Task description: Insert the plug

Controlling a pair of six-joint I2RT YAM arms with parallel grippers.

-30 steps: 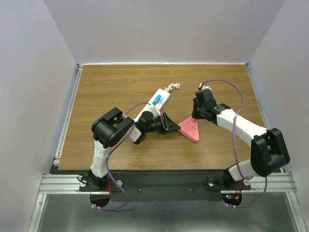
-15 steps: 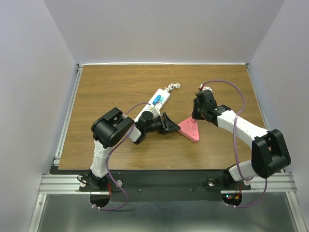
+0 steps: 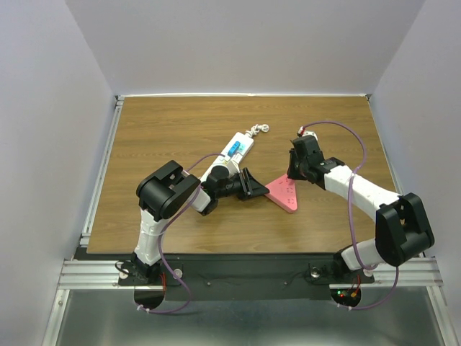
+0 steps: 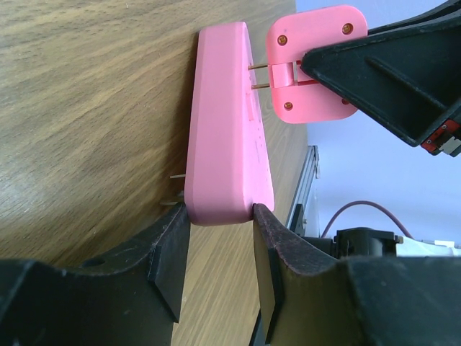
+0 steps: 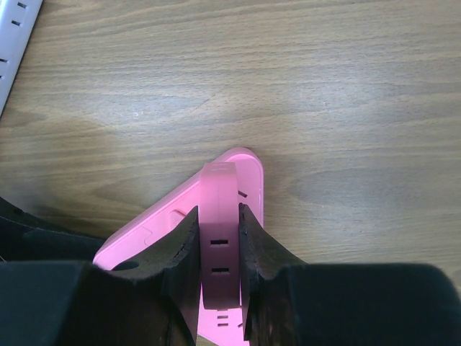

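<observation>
The wood-grain worktop (image 3: pixel 158 130) carries three things. A pink socket block (image 3: pixel 283 193) rests on it. Its near end is pinched between the fingers of the left pincer (image 3: pixel 261 189), and its other end sits right under the right pincer (image 3: pixel 294 173) and its pink plug (image 4: pixel 313 68). A white power strip (image 3: pixel 232 153) with a blue patch lies aslant on the far side of the left pincer's wrist. A small white curled piece (image 3: pixel 259 130), too small to identify, lies just past the strip's far end, left of the right pincer.

I see a wood-grain desk (image 3: pixel 180 122) beneath the fingers (image 4: pixel 169 252). Plain lavender-white walls (image 3: pixel 245 43) rise beyond them and on either side. An aluminium rail (image 3: pixel 101 166) edges the desk left of them. The light is soft and even.
</observation>
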